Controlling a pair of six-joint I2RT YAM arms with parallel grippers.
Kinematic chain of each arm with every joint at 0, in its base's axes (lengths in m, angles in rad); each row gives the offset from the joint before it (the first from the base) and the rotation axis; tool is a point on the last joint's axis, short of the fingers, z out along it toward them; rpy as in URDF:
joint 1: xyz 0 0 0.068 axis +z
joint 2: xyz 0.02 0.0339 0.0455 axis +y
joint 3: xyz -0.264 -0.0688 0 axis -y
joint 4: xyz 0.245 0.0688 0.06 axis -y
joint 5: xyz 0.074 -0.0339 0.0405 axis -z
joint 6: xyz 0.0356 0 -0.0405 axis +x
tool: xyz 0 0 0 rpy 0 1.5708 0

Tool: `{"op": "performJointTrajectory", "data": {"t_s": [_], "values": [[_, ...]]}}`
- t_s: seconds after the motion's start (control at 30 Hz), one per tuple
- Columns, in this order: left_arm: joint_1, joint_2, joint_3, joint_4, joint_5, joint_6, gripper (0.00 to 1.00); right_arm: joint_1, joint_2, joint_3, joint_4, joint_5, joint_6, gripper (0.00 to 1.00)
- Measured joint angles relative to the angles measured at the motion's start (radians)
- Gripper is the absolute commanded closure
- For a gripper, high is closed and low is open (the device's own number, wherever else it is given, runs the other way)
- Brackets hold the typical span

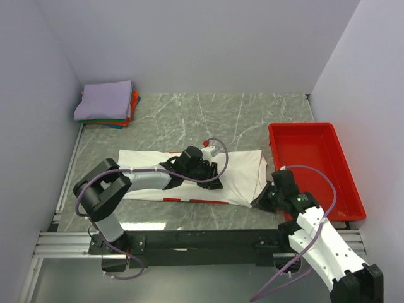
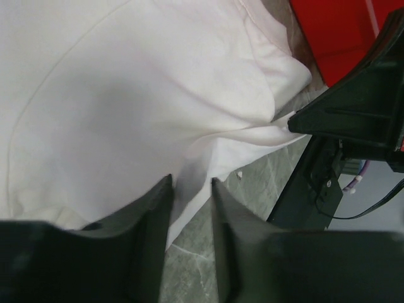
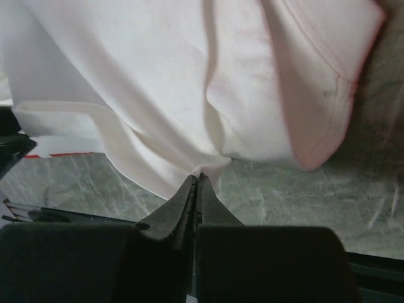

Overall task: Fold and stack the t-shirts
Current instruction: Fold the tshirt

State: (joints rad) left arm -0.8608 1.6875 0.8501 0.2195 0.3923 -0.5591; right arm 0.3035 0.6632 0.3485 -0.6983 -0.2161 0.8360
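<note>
A white t-shirt [image 1: 243, 169] lies spread lengthwise across the marble table, with a red strip of print showing along its near edge. My left gripper [image 1: 214, 180] sits low over its middle. In the left wrist view the left gripper [image 2: 192, 181] stands open, and a fold of the white t-shirt [image 2: 126, 95] runs between its fingers. My right gripper [image 1: 260, 201] is at the shirt's near right corner. In the right wrist view the right gripper [image 3: 197, 178] is shut on a small fold of the white t-shirt [image 3: 158, 76]. Folded t-shirts [image 1: 106, 101] are stacked at the back left, lavender on top.
A red plastic tray [image 1: 315, 170] stands at the right, close beside my right arm; a corner of the red tray [image 2: 334, 31] shows in the left wrist view. Grey walls close in the left, back and right sides. The arms' mounting rail runs along the near edge.
</note>
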Motion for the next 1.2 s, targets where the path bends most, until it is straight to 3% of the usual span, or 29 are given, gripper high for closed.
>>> {"op": "performJointTrajectory", "data": {"t_s": [0.2, 0.3, 0.8, 1.2], "values": [[0.000, 0.000, -0.027, 0.032, 0.003, -0.015, 0.90, 0.000, 0.050, 0.076, 0.006, 0.049, -0.007, 1.00], [0.000, -0.003, -0.040, 0.047, -0.005, -0.029, 0.95, 0.000, 0.103, 0.112, 0.018, 0.074, -0.015, 1.00], [0.002, -0.069, -0.112, 0.112, -0.205, -0.111, 0.94, 0.002, 0.442, 0.336, 0.109, 0.197, -0.064, 1.00], [0.046, -0.013, -0.027, 0.117, -0.244, -0.117, 0.94, 0.002, 0.552, 0.428, 0.123, 0.280, -0.090, 1.00]]}}
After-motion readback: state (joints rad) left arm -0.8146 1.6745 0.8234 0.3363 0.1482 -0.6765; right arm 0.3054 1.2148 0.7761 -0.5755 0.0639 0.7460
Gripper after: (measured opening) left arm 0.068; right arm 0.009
